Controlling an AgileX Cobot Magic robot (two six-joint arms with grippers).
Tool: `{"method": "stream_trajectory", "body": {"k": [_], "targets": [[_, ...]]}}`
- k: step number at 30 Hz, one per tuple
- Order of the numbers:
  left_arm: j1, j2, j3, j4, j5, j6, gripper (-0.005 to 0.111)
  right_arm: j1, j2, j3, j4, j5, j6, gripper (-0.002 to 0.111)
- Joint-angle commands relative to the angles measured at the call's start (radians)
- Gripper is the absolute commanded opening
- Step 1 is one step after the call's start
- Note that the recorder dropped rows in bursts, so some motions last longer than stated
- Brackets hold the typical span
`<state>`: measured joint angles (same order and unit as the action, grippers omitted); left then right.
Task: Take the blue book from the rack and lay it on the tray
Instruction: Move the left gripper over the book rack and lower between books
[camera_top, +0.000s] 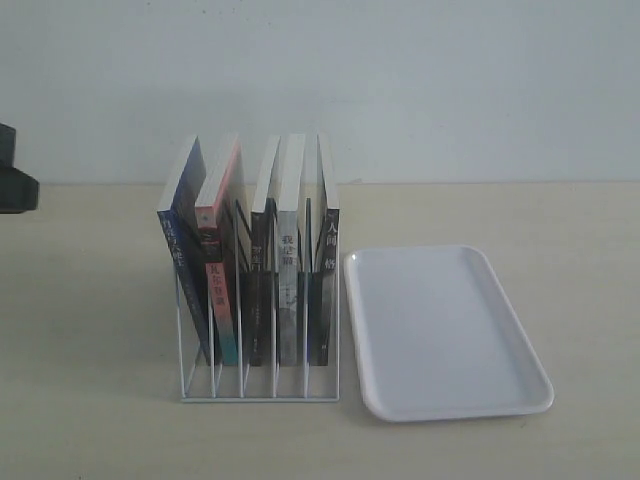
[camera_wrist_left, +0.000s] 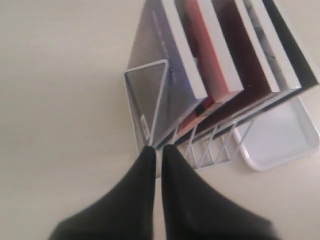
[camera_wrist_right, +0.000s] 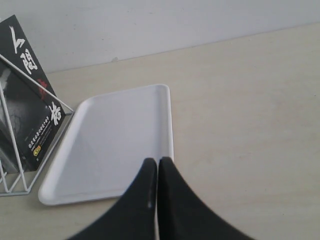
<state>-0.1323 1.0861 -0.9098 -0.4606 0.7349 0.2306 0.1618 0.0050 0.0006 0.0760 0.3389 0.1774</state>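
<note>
The blue book (camera_top: 178, 250) stands in the leftmost slot of the white wire rack (camera_top: 260, 388), leaning left, its dark blue spine facing the camera. The white tray (camera_top: 445, 330) lies flat just right of the rack with nothing on it. In the left wrist view my left gripper (camera_wrist_left: 157, 150) is shut and holds nothing; it is well away from the rack. My right gripper (camera_wrist_right: 158, 161) is shut with nothing in it, away from the tray. Neither gripper's fingers show in the exterior view.
A pink-red-spined book (camera_top: 215, 275), two black-spined books (camera_top: 290, 290) and a grey-spined one fill the other slots. A dark part of the left arm (camera_top: 15, 180) shows at the far left edge. A pale wall stands behind the beige table (camera_top: 90, 330).
</note>
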Motion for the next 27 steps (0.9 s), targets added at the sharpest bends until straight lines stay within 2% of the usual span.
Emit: {"method": "stream_trajectory", "body": {"k": [1,6,12,15,19,20,23,27], "targets": [[-0.120,0.038,-0.014,0.001,-0.049,0.010,0.004,-0.003,-0.005,-0.001,-0.002,-0.009,0.000,0.000],[-0.244,0.110,-0.090,0.109,-0.054,-0.067,0.004,-0.003,-0.005,-0.001,-0.002,-0.009,0.000,0.000],[-0.435,0.183,-0.123,0.413,-0.026,-0.312,0.004,-0.003,-0.005,-0.001,-0.002,-0.009,0.000,0.000],[-0.520,0.202,-0.125,0.506,-0.057,-0.358,0.004,-0.003,-0.005,-0.001,-0.002,-0.009,0.000,0.000],[-0.542,0.224,-0.159,0.537,-0.191,-0.409,0.004,-0.003,-0.005,-0.001,-0.002,-0.009,0.000,0.000],[-0.542,0.249,-0.206,0.572,-0.197,-0.412,0.004,-0.003,-0.005,-0.001,-0.002,-0.009,0.000,0.000],[-0.540,0.331,-0.320,0.671,-0.112,-0.542,0.004,-0.003,-0.005,-0.001,-0.002,-0.009,0.000,0.000],[-0.542,0.475,-0.452,0.768,-0.004,-0.556,0.004,-0.003,-0.005,-0.001,-0.002,-0.009,0.000,0.000]]}}
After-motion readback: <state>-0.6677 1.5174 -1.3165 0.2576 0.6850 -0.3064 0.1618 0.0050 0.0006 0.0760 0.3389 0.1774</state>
